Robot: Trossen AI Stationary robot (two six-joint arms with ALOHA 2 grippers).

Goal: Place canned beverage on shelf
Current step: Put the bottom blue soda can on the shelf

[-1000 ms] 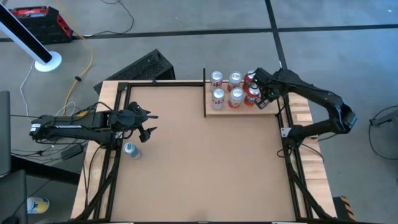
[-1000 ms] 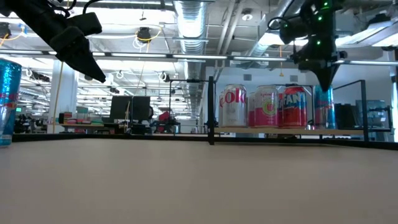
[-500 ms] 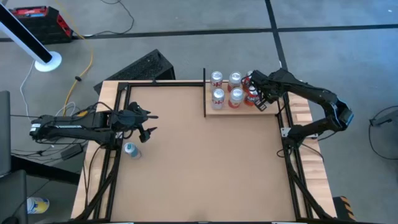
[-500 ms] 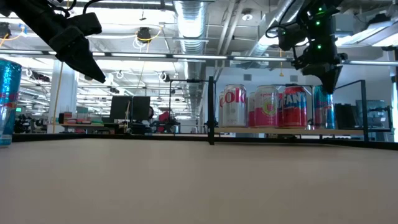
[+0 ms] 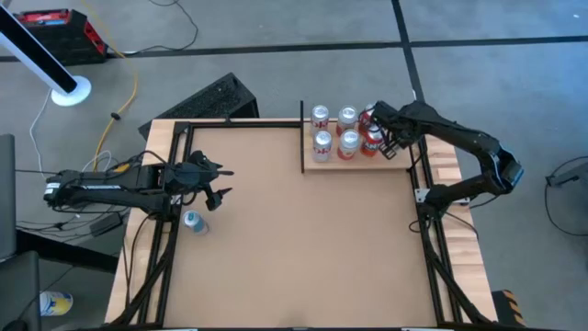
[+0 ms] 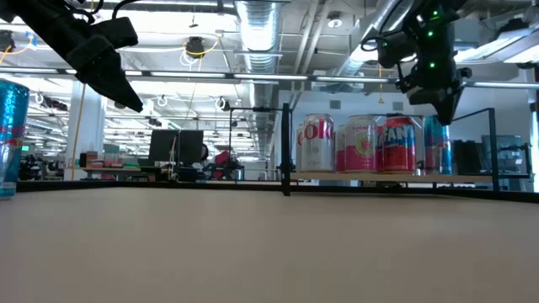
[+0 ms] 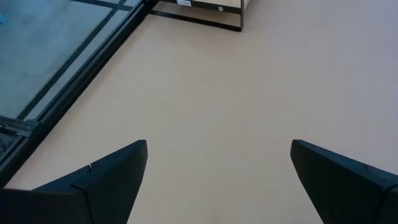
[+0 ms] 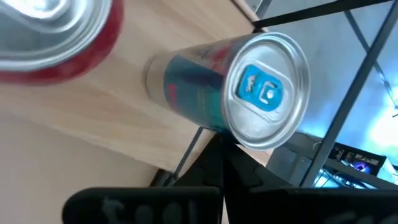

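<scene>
Brown table (image 5: 294, 239), seven cans on shelf (image 5: 317, 165), one blue can (image 5: 193, 221) apart.
Right claw (image 5: 387, 147) pressed together, empty, just above teal can (image 8: 249, 93) at shelf's end by red can (image 8: 56, 37); left claw (image 5: 223, 182) spread wide, hovering near blue can at table's left edge.

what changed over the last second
The right gripper, shut and empty, shifted slightly toward the table's middle above the shelf and kept its height over the blue can. The left gripper, open, and the loose blue can stayed put.
</scene>
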